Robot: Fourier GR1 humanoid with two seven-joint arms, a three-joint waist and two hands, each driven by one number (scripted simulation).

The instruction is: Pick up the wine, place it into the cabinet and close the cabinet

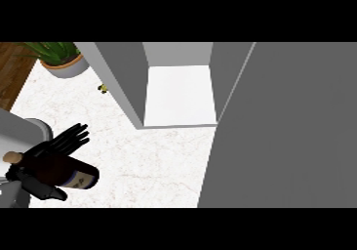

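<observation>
Down at the near left corner of the head view, the left hand [55, 161] is open around the wine [66, 172], not yet grasping it — black fingers [69, 136] fan out past the far side of the dark bottle while the thumb reaches round it nearer the edge. The bottle stands upright, seen from steeply above, its long axis running roughly left to right, with the cork end [10, 156] pointing left and the labelled base toward the right. From this steep angle I cannot tell how high it is off the pale marble floor, if at all. The right hand does not show anywhere.

Further off, and to the right of the bottle, stands the cabinet [124, 83]. Its door [282, 127] is swung wide open, a broad grey slab filling the right side of the view, and the white shelf [180, 95] inside is bare. So the opening lies ahead and to the right of the bottle — the carry would need to go that way, and the bottle is already upright. The door is not yet closed.

At the far left corner sits a potted plant [60, 61], with a small yellow object [103, 88] just beside the cabinet's left wall.
</observation>
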